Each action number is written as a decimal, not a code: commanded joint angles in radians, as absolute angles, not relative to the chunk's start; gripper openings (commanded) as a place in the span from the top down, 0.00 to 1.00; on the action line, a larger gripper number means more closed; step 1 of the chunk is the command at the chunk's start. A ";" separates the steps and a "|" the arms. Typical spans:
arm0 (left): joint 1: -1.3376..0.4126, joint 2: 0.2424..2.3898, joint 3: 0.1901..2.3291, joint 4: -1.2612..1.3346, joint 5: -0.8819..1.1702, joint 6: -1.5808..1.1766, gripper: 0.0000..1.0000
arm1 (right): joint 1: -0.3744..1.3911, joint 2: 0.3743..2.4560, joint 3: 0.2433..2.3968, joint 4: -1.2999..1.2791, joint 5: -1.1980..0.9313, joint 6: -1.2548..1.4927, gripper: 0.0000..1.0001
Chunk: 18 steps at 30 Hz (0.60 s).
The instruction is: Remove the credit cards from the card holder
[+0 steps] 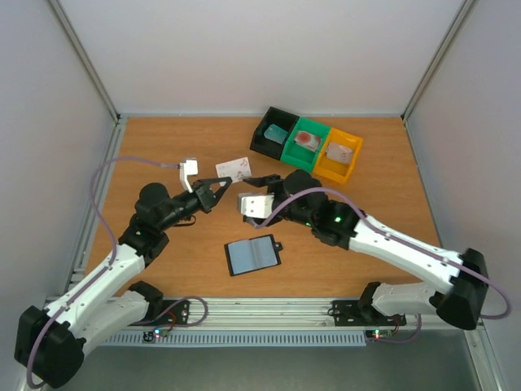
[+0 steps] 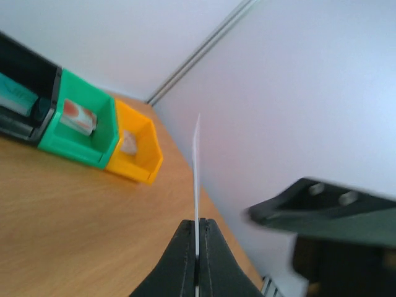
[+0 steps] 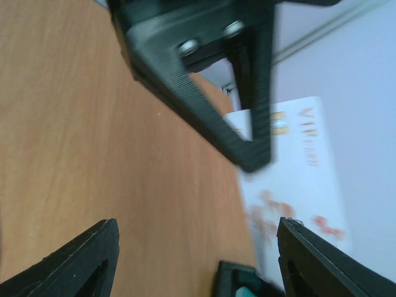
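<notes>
A whitish credit card [image 1: 234, 169] with red print is pinched by its edge in my left gripper [image 1: 223, 184], above the table. In the left wrist view the card [image 2: 197, 167] stands edge-on between the shut fingers [image 2: 185, 260]. My right gripper [image 1: 254, 181] stands open just to the right of it, holding nothing. In the right wrist view its gripper [image 3: 198, 238] has the card [image 3: 297, 179] and the left fingers [image 3: 204, 93] ahead of it. The card holder [image 1: 253, 254] lies open on the table nearer the front, showing its pale blue-grey inside.
Three trays stand in a row at the back right: black [image 1: 273, 132] with a teal card, green [image 1: 308, 140] with a red card, and orange [image 1: 339, 156] with a pale card. Walls close in the left and right sides of the table.
</notes>
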State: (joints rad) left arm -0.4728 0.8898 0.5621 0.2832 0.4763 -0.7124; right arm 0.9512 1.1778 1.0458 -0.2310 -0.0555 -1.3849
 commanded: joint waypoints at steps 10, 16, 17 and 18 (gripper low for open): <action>-0.467 0.822 0.536 0.458 0.389 -0.866 1.00 | 0.965 1.358 0.998 0.331 0.049 -1.695 0.30; -0.465 0.842 0.521 0.519 0.403 -0.874 1.00 | 0.965 1.395 0.949 0.484 0.095 -1.805 0.43; -0.466 0.843 0.521 0.523 0.407 -0.873 1.00 | 0.964 1.405 0.941 0.523 0.111 -1.830 0.43; -0.466 0.844 0.523 0.528 0.412 -0.870 1.00 | 0.965 1.414 0.933 0.559 0.126 -1.859 0.45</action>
